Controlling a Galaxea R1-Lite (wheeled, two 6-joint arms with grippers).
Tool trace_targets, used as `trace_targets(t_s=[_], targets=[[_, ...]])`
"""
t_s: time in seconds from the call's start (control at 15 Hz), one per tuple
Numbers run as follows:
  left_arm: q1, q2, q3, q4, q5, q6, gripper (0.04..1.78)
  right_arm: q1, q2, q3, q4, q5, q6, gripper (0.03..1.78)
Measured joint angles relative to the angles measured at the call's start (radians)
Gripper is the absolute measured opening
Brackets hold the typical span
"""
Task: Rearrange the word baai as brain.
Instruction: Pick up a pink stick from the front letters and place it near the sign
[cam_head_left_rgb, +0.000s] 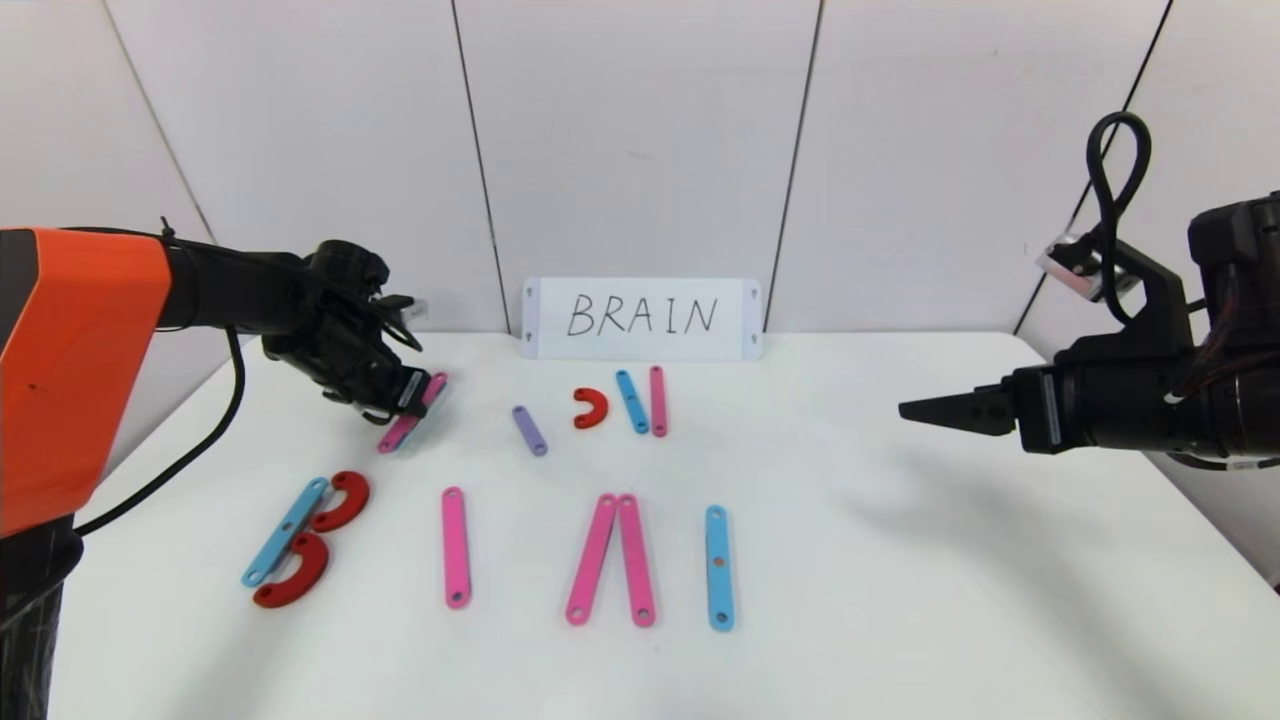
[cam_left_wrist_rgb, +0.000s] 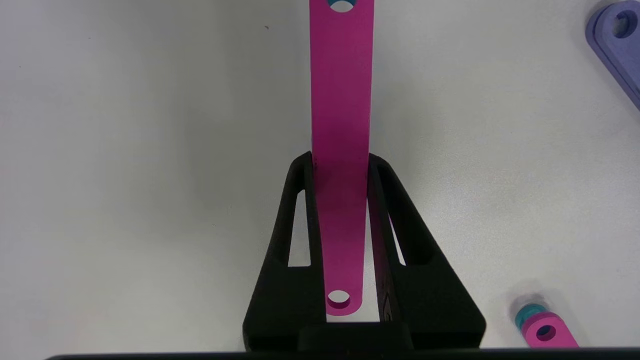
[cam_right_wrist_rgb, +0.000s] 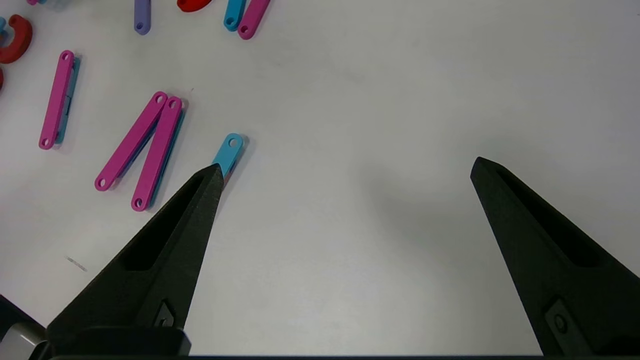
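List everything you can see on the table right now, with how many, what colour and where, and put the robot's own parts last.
White card: one, handwritten BRAIN, standing against the back wall.
Red curves: three; two beside the front-left blue strip, one near the card.
Blue strips: three; front left, front right, short one near the card.
Pink strips: five; one held, one front, two meeting at the top, a short one near the card.
Purple strip: one, short, mid table.
Table: one, white.
Left gripper: black, shut on the pink strip, back left.
Right gripper: black, open, above the right side.
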Motion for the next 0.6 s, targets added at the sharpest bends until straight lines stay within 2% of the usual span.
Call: trace_targets(t_s=[0.4, 0.6], targets=[[0.0, 0.014, -0.005, -0.006, 0.001, -0.005, 0.34, -0.001, 0.001, 0.0, 0.0, 0.0, 0.0, 1.73], [0.0, 0.017, -0.016, 0.006, 0.001, -0.003, 0.58, -0.001, 0.002, 0.0, 0.0, 0.001, 0.0, 1.73]])
